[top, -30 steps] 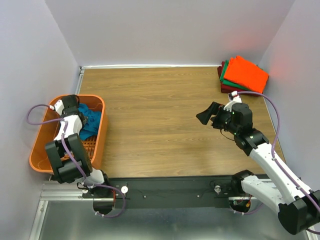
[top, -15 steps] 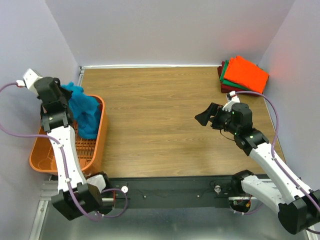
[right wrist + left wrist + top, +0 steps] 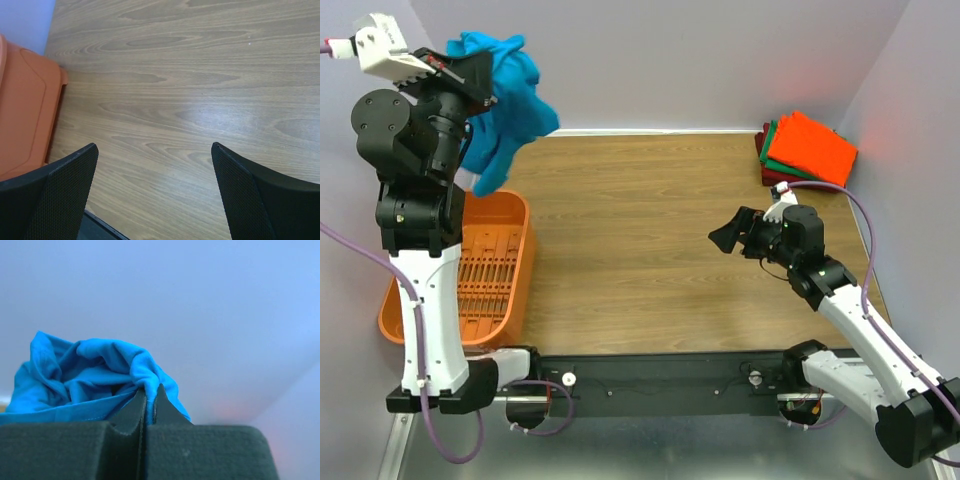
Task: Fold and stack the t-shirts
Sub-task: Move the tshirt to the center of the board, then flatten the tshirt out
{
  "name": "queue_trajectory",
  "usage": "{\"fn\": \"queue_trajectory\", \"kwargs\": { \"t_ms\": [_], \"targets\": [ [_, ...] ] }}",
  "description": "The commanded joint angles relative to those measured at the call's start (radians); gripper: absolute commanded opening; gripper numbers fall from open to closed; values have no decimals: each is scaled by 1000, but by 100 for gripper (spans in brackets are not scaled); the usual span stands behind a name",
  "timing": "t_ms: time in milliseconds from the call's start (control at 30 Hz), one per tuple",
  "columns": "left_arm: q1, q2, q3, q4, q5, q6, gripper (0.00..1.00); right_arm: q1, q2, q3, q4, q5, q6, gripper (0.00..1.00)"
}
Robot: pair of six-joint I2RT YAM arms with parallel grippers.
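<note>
One shirt in play: the left gripper (image 3: 148,390) has its jaws pinched tight on a fold of the teal-blue shirt (image 3: 85,380), with no gap showing between the tips. Cloth bunches right at the fingers. In the top view it hangs from them in a crumpled drape, long axis roughly vertical, lower end over the far end of the orange basket (image 3: 525,250). Left arm is raised high near the back-left corner. The right gripper (image 3: 732,235) is spread wide and holds nothing, hovering over the middle of the table (image 3: 640,190) and facing left. The shirt is well apart from it, up and across the table, so only the left arm is near. The folded stack (image 3: 808,148) of orange, green and dark red sits in the far right corner. My read: the shirt needs to come down onto the open wood between the arms, where the right gripper can catch a free edge.
</note>
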Motion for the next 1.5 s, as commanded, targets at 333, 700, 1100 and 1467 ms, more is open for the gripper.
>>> {"fn": "queue_trajectory", "kwargs": {
  "t_ms": [333, 700, 1100, 1467],
  "targets": [
    [-498, 81, -436, 165, -164, 20, 7, -1, 8, 12, 15, 46, -27, 100],
    [-552, 81, -848, 219, -195, -29, 95, 8, 125, -114, 174, -43, 31, 100],
    [-624, 58, -1238, 419, -112, -180, 70, 155, 442, -10, 262, 179, 48, 79],
    [-673, 178, -1297, 479, -199, -229, 63, 184, 623, 11, 303, 225, 129, 66]
  ]
}}
